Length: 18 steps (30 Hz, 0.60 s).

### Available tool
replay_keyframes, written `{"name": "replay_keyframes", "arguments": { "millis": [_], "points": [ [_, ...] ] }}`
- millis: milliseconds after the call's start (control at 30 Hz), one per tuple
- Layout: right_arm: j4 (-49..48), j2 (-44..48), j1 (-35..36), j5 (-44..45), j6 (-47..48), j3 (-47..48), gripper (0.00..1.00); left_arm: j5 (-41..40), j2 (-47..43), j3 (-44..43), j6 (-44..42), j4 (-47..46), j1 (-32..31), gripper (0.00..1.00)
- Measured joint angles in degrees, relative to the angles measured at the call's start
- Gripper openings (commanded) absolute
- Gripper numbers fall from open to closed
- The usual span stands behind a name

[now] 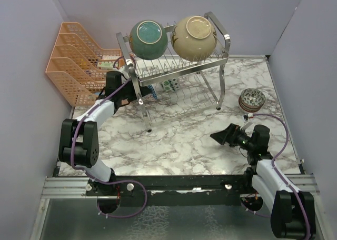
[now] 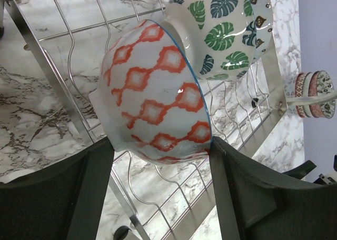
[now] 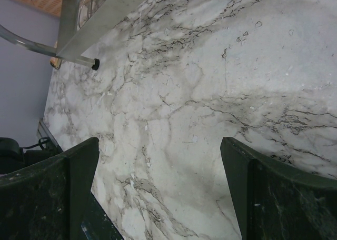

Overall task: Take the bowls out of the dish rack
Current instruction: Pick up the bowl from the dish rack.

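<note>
Left claw (image 2: 160, 145) gripping orange bowl (image 2: 152, 92), fingers pressing both sides. Bowl held at rack (image 2: 47, 66) lower tier, beside leaf bowl (image 2: 221, 24). Teal bowl (image 1: 148, 39) and cream bowl (image 1: 194, 37) resting on top tier. Right claw (image 1: 224, 136) hanging open, empty, over tabletop (image 1: 179, 140), bowl stack (image 1: 251, 99) standing near.

White-and-black left arm (image 1: 99, 112) stretched forward. Its black two-finger left gripper (image 2: 160, 141) clamps small white bowl with orange diamond pattern (image 2: 152, 87) between both fingers. White-and-black right arm (image 1: 269, 172) bent, black two-finger right gripper (image 3: 159, 142) pointing left, jaws wide apart.
</note>
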<state>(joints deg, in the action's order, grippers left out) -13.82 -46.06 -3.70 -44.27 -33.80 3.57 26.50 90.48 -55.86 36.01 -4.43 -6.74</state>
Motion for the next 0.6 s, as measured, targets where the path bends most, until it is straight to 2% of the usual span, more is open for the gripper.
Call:
{"name": "replay_keyframes", "arguments": {
  "millis": [200, 600],
  "points": [
    [-0.02, -0.02, 0.00, 0.00, -0.02, -0.02, 0.98, 0.42, 1.05, -2.62, 2.19, 0.72, -0.02, 0.53],
    [-0.46, -1.07, 0.00, 0.00, 0.00, -0.02, 0.98, -4.24, 1.73, -9.14, 1.14, 10.56, -0.35, 0.53]
  ]
}}
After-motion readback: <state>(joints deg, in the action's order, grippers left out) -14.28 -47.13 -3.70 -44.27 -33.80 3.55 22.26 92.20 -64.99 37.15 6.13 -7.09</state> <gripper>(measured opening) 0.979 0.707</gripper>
